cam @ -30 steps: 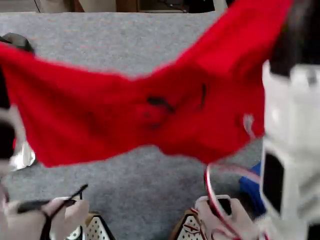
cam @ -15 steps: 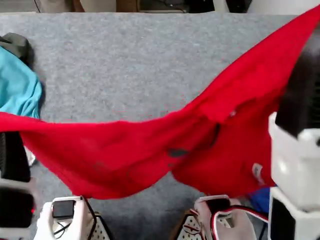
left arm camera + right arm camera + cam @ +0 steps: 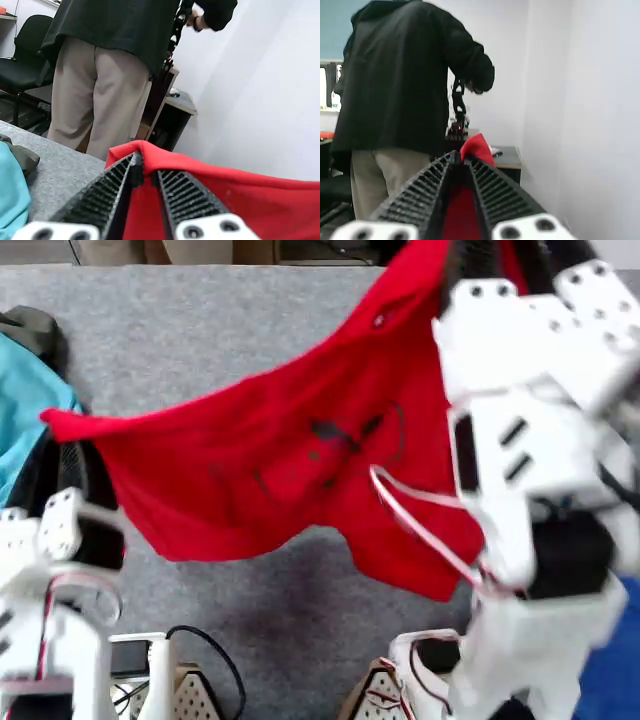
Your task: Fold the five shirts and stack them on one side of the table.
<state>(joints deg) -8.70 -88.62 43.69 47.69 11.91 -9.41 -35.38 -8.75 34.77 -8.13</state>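
A red shirt [image 3: 300,460] with a dark chest print hangs stretched in the air between both arms, above the grey table [image 3: 220,320]. My left gripper [image 3: 142,167] is shut on one corner of the red shirt [image 3: 240,195]; in the high view that corner is at the left [image 3: 65,425]. My right gripper [image 3: 461,159] is shut on another corner of the red shirt [image 3: 477,147], held high at the upper right of the high view. A teal shirt [image 3: 30,415] lies at the table's left edge, also seen in the left wrist view [image 3: 10,200].
A dark garment [image 3: 30,328] lies beside the teal shirt at the far left. Something blue [image 3: 610,660] sits at the near right. The arm bases [image 3: 140,680] stand along the front edge. The table's far middle is open grey felt.
Both arms have come down and lowered the red shirt: the right corner went lower and toward the centre, the left corner came down. The shirt now hangs lower over the table.
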